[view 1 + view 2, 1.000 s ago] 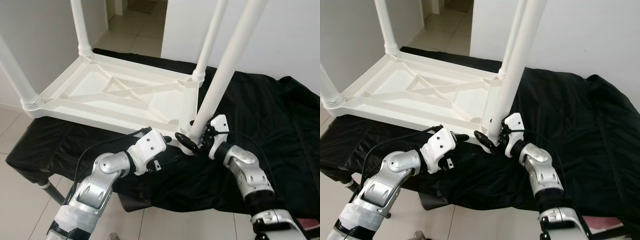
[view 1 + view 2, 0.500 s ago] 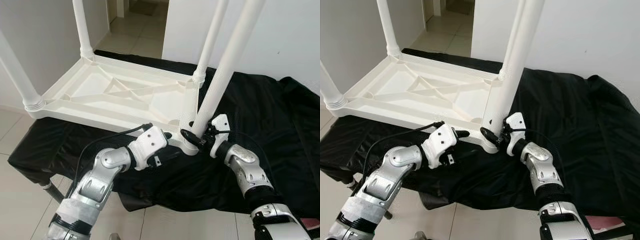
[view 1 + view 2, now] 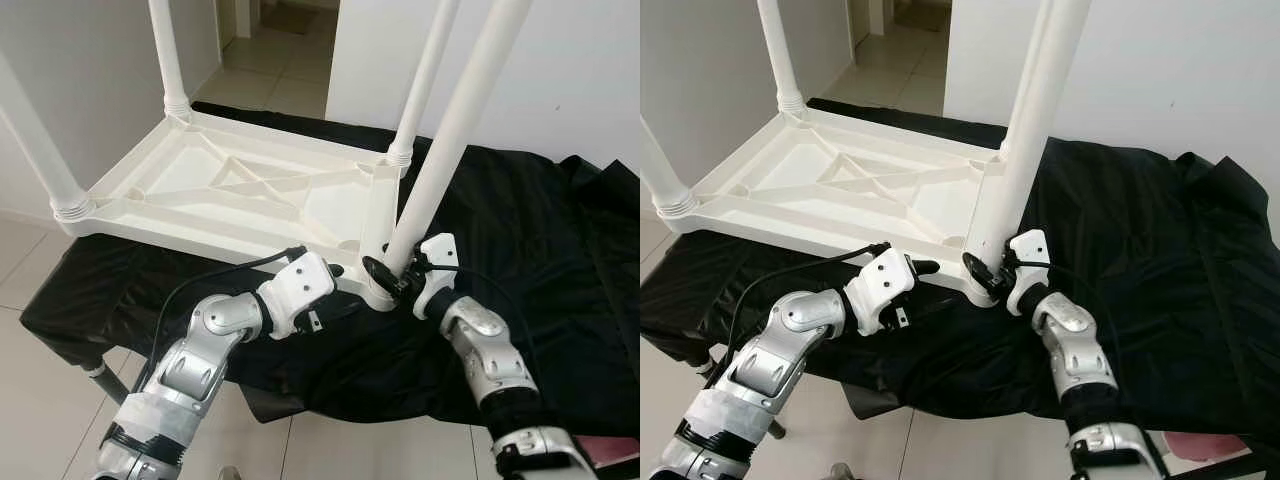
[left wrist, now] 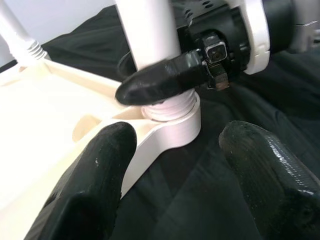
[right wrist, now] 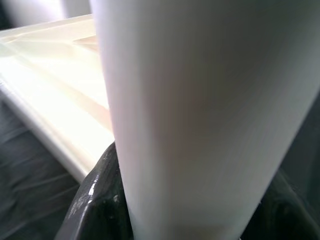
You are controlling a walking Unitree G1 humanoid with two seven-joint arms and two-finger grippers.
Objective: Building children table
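A white plastic children's table lies upside down on a black cloth. Three of its legs stand up at the corners. A fourth white leg rises from the near right corner socket, tilted slightly to the right. My right gripper is shut on this leg just above the socket; the leg sits between its fingers. My left gripper is open, close to the same corner on its left side. Its fingers stand apart before the socket, touching nothing.
The cloth-covered platform ends just in front of my arms, with tiled floor below. A white wall stands behind on the right, and a doorway opens at the back. A metal frame leg shows under the left edge.
My left gripper has barely moved, still close to the near right corner. The right gripper keeps its hold on the leg, and its forearm has swung slightly. The camera has shifted a little.
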